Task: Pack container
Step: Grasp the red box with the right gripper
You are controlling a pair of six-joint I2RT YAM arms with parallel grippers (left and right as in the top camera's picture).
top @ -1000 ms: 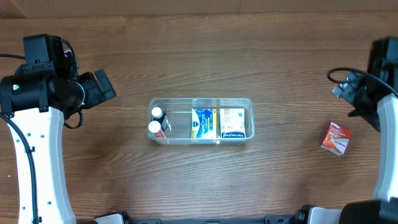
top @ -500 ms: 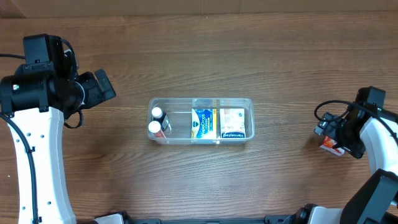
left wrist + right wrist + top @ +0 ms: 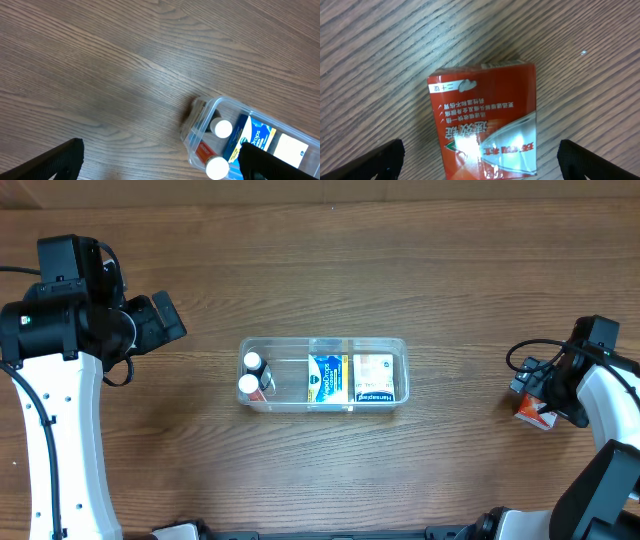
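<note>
On the left, the left tool (image 3: 165, 320) hung released over the bare surface (image 3: 450, 280), well apart from the container (image 3: 290, 340). The container lay in the middle with its long axis left to right, already holding two white-capped bottles (image 3: 250, 373), a blue box (image 3: 325, 378) and a pale box (image 3: 373, 377). Far to its right lay a red box (image 3: 485, 125), much nearer to the right arm. The right tool (image 3: 480, 150) stood over it, released, with one finger on each side of the box's narrow width and not touching it. A second before, this arm was up at the edge and the box lay uncovered; half a second before, it was already over the box.
</note>
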